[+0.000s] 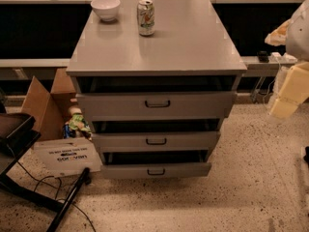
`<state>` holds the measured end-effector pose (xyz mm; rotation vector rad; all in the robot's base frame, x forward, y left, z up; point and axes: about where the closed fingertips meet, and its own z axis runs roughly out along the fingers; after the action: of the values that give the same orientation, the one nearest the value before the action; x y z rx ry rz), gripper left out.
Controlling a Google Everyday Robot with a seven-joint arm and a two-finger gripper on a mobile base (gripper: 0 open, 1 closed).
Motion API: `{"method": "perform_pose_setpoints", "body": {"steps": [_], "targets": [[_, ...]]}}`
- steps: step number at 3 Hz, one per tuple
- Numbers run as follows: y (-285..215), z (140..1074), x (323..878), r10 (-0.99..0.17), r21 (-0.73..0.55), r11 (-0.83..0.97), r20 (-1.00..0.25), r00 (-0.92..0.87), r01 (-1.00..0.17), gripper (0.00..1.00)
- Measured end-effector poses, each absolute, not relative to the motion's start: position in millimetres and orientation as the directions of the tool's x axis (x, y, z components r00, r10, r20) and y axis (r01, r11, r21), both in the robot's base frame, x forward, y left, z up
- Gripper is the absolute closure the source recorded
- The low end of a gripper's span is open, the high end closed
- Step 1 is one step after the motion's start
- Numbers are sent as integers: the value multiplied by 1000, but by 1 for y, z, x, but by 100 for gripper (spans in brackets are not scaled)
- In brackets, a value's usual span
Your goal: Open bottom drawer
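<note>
hanging off to the right of the bench (193, 37), well apart from it, the tool (288, 92) shows as pale cream blocks under a white rounded arm part at the right edge of view. it touches no part of the bench, and nothing shows held in it. whether it is spread or pressed together i cannot tell.

the bench is a grey cabinet with three drawers stacked in its front. the bottom drawer (155, 170) is the lowest of them, just above the floor. it has the slimmest front, with a small dark bar handle (156, 171) at the middle of the panel. its front stands a little forward of the bench's frame, with a dark gap along its upper edge, and the inside is too dark to make out. higher in the bench's front are the middle drawer (155, 141) and the top drawer (155, 104), the tallest, each with a dark gap over it.

on the bench's top a white bowl (105, 7) stands at the back left corner. an upright drink can (146, 17) stands near the back, left of the middle, apart from the bowl. left of the bench, an open cardboard box (43, 105) sits on the speckled floor. the box's white printed flap (65, 156) lies by the bench's lower left corner.
</note>
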<state>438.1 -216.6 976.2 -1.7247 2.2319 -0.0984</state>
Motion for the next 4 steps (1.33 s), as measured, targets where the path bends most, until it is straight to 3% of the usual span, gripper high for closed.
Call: {"method": "perform_pose_setpoints", "body": {"steps": [2,4], "targets": [[-211,1000,443,-965,-314,258,-129,-228,-914,0],[-252,862,479,-960,-253,255,47,-275,-933,0]]}}
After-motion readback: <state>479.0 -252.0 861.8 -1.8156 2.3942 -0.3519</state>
